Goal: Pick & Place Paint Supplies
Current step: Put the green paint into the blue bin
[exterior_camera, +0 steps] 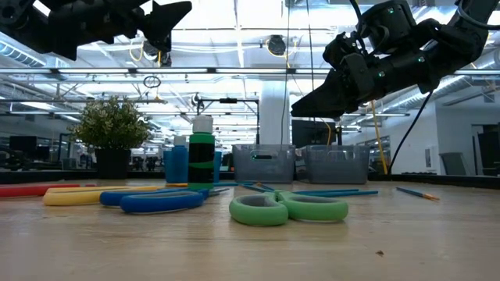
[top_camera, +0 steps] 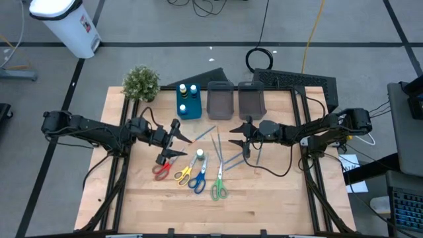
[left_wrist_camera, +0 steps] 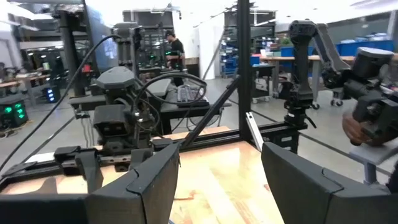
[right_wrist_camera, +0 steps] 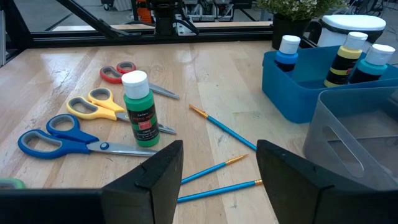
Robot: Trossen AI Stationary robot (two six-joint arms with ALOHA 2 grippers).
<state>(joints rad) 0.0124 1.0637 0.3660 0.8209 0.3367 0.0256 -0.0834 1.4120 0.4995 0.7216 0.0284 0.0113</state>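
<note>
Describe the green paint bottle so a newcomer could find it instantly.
On the light wooden table, find the row of four scissors near the middle. The small green paint bottle with a white cap stands upright just beside the yellow-handled scissors, the only bottle outside the blue rectangular bin.

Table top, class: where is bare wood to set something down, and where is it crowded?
Free: the near strip of the table below the green scissors, and the left side beyond the red scissors. Crowded: the middle, where scissors, brushes and the green bottle lie below the bins.
</note>
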